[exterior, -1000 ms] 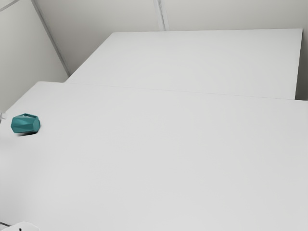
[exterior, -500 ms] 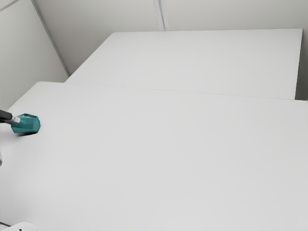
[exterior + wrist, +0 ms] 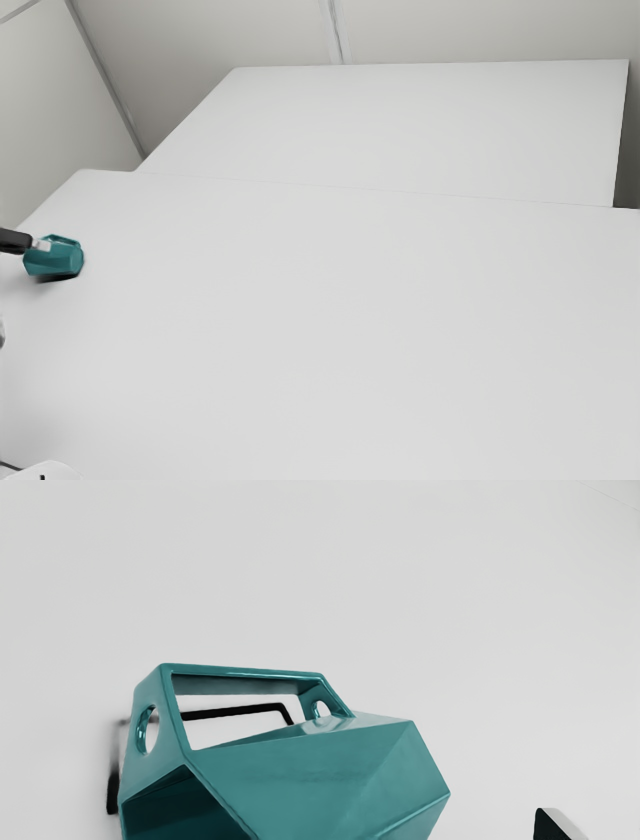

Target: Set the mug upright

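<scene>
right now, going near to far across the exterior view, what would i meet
white rounded piece → teal mug → white table's far edge → second white surface → back wall

Bright, even light floods the table point(image 3: 330, 330), its source hard to tell; a dark shadow point(image 3: 60, 278) underlies the mug point(image 3: 58, 262) at the exterior view's left.

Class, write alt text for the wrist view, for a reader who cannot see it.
A teal, faceted mug lies on its side on a pale table, its dark open mouth and angular handle showing. One dark robot fingertip stands apart from it, bare table between them.
</scene>
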You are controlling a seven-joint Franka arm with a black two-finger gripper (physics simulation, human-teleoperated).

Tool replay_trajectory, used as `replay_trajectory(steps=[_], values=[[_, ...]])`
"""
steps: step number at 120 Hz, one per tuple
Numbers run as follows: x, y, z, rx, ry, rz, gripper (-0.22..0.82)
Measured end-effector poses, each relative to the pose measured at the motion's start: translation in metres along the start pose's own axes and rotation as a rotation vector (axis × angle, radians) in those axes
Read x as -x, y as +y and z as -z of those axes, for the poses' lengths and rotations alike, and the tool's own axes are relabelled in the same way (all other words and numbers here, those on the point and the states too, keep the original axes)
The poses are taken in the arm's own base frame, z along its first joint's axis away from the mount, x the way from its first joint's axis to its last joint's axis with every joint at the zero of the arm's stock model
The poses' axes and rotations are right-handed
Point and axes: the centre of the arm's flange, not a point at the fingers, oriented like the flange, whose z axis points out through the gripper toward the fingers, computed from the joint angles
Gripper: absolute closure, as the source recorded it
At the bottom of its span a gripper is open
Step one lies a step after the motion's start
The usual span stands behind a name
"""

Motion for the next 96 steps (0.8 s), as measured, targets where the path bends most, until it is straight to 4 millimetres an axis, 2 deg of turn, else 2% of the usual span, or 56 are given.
replay_trajectory(steps=[18, 36, 51, 72, 80, 96], values=[[0.003, 0.0, -0.003, 0.036, 0.022, 0.002, 0.48], [0.001, 0.006, -0.003, 0.077, 0.037, -0.001, 0.66], [-0.003, 0.013, -0.003, 0.126, 0.063, -0.009, 0.73], [-0.006, 0.023, -0.005, 0.201, 0.094, -0.016, 0.76], [-0.012, 0.032, 0.004, 0.208, 0.098, -0.029, 0.77], [-0.031, 0.064, 0.036, 0.187, 0.068, -0.05, 0.78]])
